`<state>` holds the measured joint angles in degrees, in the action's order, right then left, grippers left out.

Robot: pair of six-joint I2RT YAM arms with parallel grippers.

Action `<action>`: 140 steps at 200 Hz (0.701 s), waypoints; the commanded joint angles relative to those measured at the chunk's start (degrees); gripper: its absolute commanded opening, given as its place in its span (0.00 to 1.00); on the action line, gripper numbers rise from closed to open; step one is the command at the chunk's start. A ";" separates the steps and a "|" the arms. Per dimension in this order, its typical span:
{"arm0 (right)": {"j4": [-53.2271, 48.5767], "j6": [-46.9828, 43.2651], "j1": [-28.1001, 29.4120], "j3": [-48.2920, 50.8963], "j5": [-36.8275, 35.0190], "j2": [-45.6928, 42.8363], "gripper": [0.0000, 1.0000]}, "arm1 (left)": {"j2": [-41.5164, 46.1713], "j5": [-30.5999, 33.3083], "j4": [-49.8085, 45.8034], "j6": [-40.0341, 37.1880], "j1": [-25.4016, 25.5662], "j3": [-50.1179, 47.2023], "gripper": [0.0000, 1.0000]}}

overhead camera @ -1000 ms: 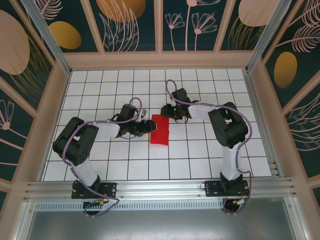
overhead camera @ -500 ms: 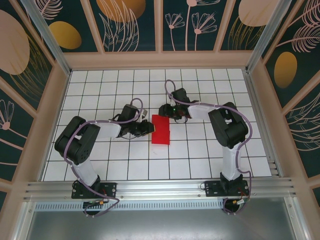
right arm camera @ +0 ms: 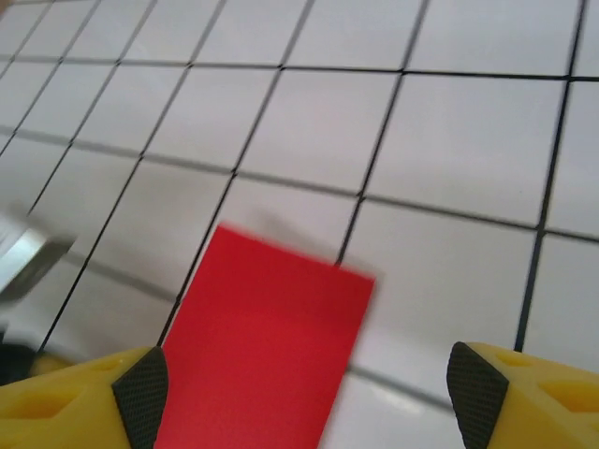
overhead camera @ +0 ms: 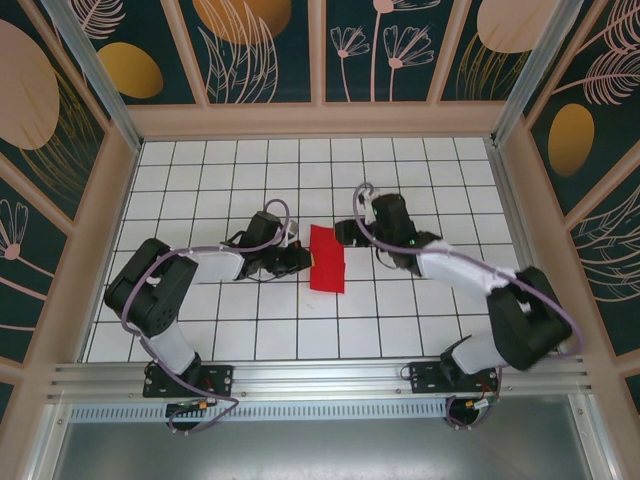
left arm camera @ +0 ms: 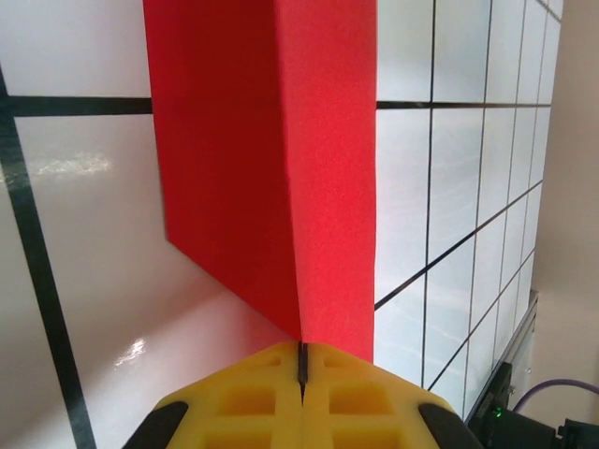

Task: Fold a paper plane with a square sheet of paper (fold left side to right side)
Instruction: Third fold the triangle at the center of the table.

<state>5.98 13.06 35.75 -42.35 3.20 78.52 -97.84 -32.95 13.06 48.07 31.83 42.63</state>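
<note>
Right hand withdrawn, spread wide | left hand low, pinching square sheet of paper

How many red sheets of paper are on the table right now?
1. The square sheet of paper, folded over, lies at the middle of the table; the left gripper is shut on its left edge. Nothing else red shows, though another sheet beneath could be hidden.
</note>
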 commanded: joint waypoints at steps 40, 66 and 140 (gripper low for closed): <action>7.86 -7.09 26.70 15.68 -28.15 -10.49 0.82 | 2.26 0.33 0.05 2.69 0.53 -0.73 0.00; 6.90 -9.97 34.97 13.44 -38.36 -2.97 0.82 | 2.44 0.56 -0.11 2.77 0.57 -1.06 0.00; 9.96 -21.91 38.92 3.50 -43.52 15.11 0.83 | 2.04 0.76 -1.16 2.12 0.68 -0.36 0.00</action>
<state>12.80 -2.85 74.30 -35.11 -36.67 90.13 -96.73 -32.47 13.02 49.89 32.05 42.11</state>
